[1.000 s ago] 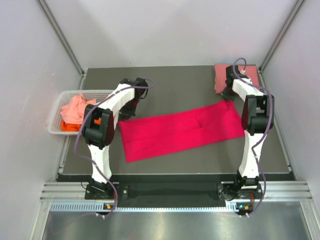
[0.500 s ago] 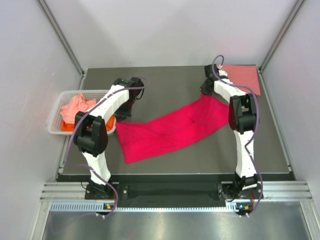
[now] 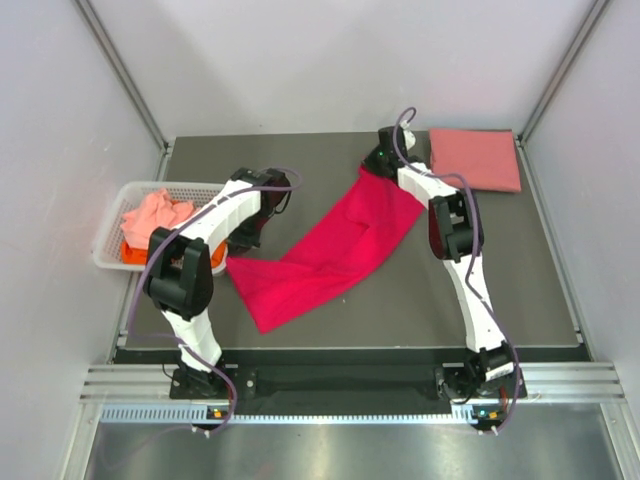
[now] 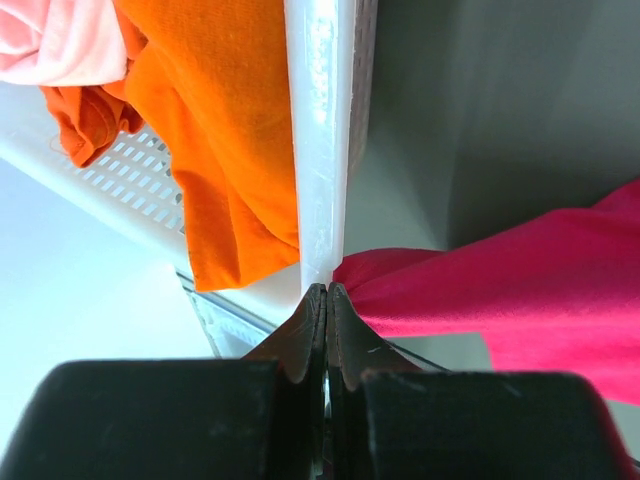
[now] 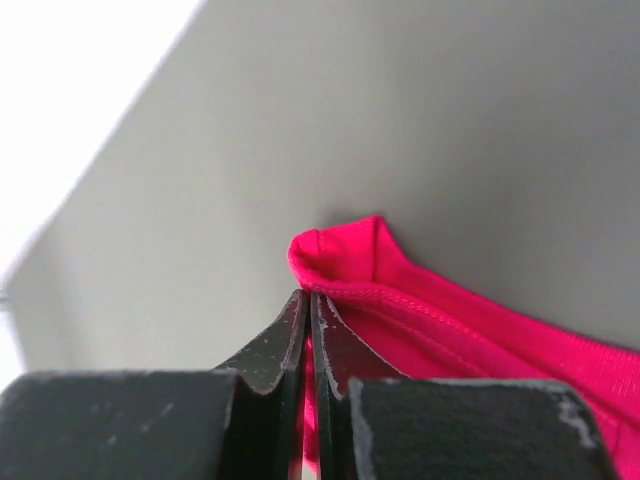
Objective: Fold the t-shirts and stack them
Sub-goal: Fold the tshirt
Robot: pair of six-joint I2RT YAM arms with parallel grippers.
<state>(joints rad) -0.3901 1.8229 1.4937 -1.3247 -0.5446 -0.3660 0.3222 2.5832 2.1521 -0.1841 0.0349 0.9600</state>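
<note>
The magenta-red t-shirt [image 3: 330,250], folded into a long strip, stretches diagonally across the dark table. My right gripper [image 3: 376,166] is shut on its far end near the back; red cloth shows between the jaws in the right wrist view [image 5: 308,295]. My left gripper [image 3: 240,248] is shut on the shirt's near-left end, right beside the basket corner [image 4: 327,290]. A folded salmon pink t-shirt [image 3: 476,158] lies flat at the back right. A pale coral t-shirt [image 3: 155,215] and an orange t-shirt [image 4: 220,130] lie crumpled in the basket.
The white slotted basket [image 3: 110,245] stands across the table's left edge; its rim [image 4: 318,130] is right in front of my left fingers. Grey walls enclose the back and both sides. The table's raised front edge [image 3: 350,350] runs along the near side.
My right gripper has swung left along the back, away from the salmon pink shirt, carrying the magenta shirt's end. The shirt has turned from nearly level to diagonal. The left gripper shifted slightly.
</note>
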